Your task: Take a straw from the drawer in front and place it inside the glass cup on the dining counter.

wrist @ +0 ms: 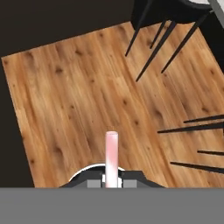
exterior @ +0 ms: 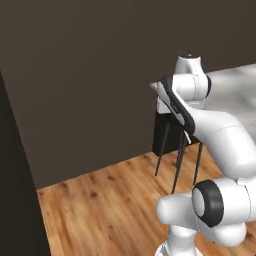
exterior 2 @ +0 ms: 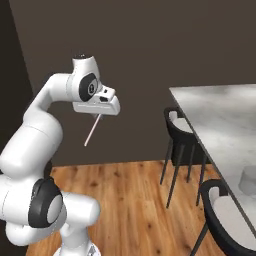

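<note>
- Carrying the straw (exterior 2: 92, 130) is the step in hand, by my reading: the thin pale stick hangs down and slightly to one side from under the gripper (exterior 2: 98, 116), high above the wooden floor (exterior 2: 135, 200) and well clear of everything else.
- Held near its top end, the straw leaves most of its length free below the fingers, which suits lowering that free end into an open cup later on.
- The gripper is closed tight on the straw; in the hand view the pink-white stick (wrist: 111, 157) runs straight out between the two dark fingertips (wrist: 93, 183), with floorboards behind it.
- The arm is folded up and drawn in close to its base, the hand level and pointing down; this looks like a travel posture, keeping the straw from brushing the chairs (exterior 2: 182, 145) while the base is away from its goal.
- The dining counter (exterior 2: 220, 120), a white grey-veined slab, lies off to the right in the right base view, with dark chairs tucked along its near edge.
- A small greyish see-through shape near the counter's near edge is probably the glass cup (exterior 2: 248, 181), though it is cut off at the frame edge and I cannot be sure.
- Straw and cup are well apart, so the placing is not yet done.
</note>
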### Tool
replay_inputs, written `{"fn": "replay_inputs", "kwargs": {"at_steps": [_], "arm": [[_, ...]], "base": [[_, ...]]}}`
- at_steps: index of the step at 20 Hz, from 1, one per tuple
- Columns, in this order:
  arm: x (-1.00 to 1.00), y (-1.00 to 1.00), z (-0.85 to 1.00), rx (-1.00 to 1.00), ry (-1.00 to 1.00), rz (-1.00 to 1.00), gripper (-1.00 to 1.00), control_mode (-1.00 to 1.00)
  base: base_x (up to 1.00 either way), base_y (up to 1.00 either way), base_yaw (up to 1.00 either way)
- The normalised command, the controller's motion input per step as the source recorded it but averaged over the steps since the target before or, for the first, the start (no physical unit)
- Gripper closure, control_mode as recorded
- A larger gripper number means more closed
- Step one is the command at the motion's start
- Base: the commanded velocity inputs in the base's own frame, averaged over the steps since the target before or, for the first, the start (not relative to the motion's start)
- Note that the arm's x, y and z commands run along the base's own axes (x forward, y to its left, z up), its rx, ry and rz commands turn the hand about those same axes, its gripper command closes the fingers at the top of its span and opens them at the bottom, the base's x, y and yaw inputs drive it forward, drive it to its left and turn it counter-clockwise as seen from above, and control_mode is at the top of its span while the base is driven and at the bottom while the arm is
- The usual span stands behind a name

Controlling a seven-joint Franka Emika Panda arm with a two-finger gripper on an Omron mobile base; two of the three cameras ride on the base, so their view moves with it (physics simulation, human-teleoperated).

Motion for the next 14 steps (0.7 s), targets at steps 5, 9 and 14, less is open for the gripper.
{"fn": "replay_inputs", "kwargs": {"at_steps": [5,9,14], "arm": [[0.0,0.0,0.0,0.0,0.0,0.0,1.0,1.0],[0.0,0.0,0.0,0.0,0.0,0.0,1.0,1.0],[0.0,0.0,0.0,0.0,0.0,0.0,1.0,1.0]], "base": [[0.53,0.01,-0.38],[0.42,0.0,-0.43],[0.44,0.02,-0.47]]}}
